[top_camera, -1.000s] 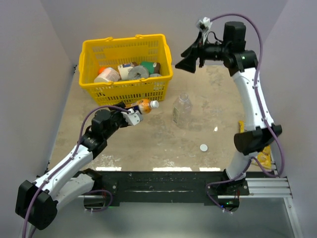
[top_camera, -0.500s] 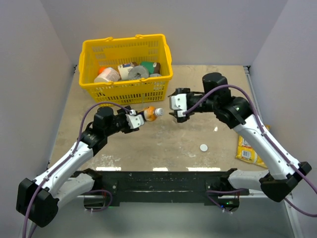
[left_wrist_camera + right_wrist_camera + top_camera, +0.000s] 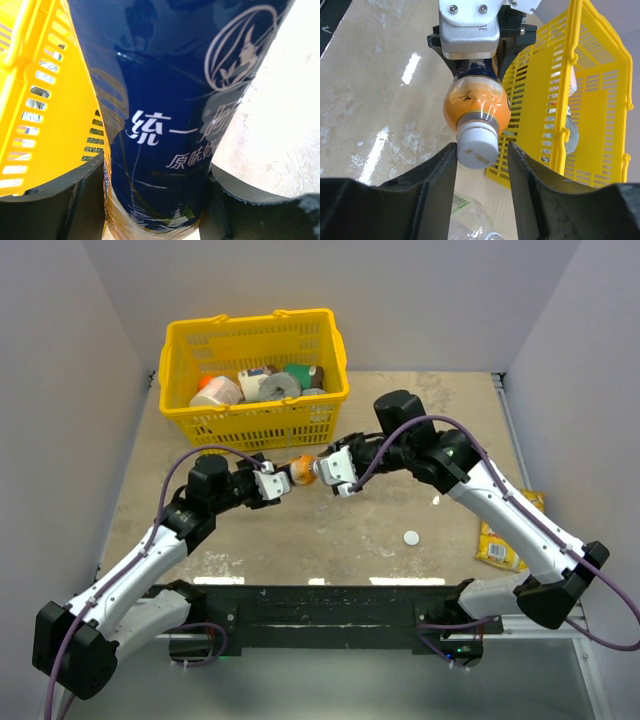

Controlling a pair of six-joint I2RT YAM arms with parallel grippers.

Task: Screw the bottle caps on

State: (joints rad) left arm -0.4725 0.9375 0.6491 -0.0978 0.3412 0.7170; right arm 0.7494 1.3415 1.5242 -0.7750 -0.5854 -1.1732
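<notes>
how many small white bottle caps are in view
2. One small round white plastic cap is on the small orange-liquid bottle, between the fingers of the right hand; a second white cap lies loose on the tabletop. Others may hide in the yellow plastic basket.

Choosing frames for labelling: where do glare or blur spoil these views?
Left wrist: the bottle fills the frame, glossy with reflections, and the table beside it is washed out. Right wrist: streaks of glare on the table, the cap sharp. Top external: even light, sharp.
</notes>
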